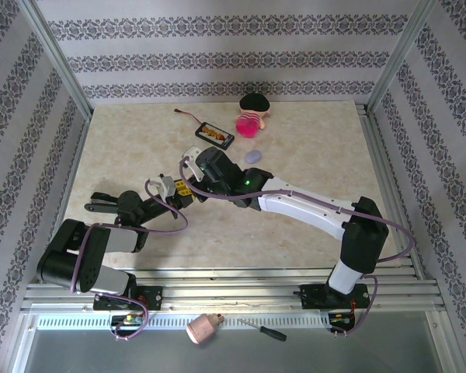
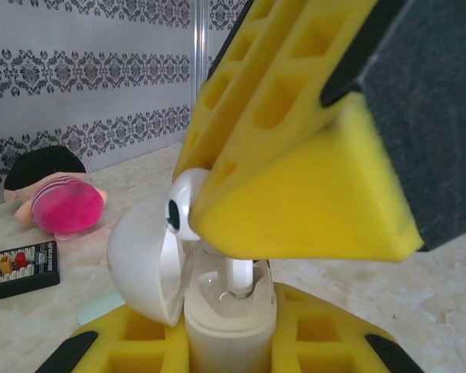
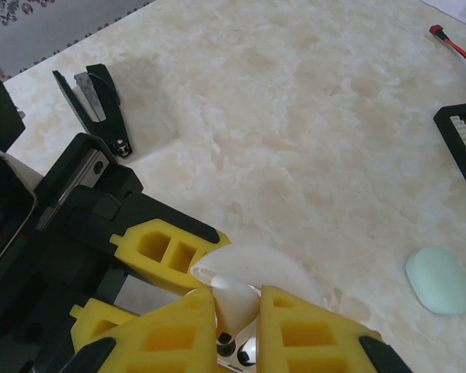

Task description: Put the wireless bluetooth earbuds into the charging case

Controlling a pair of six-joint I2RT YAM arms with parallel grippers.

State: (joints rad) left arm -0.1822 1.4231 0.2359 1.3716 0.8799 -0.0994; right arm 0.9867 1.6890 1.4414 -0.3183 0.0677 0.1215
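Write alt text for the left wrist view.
The left pincer grips an open white charging case upright between yellow fingers, while the right pincer holds a white earbud over it, beside the raised lid. Behind, on the table, lie a pink plush doll and a black device.

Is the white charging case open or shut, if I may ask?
Open: the lid is hinged back from the charging case, its inside exposed.
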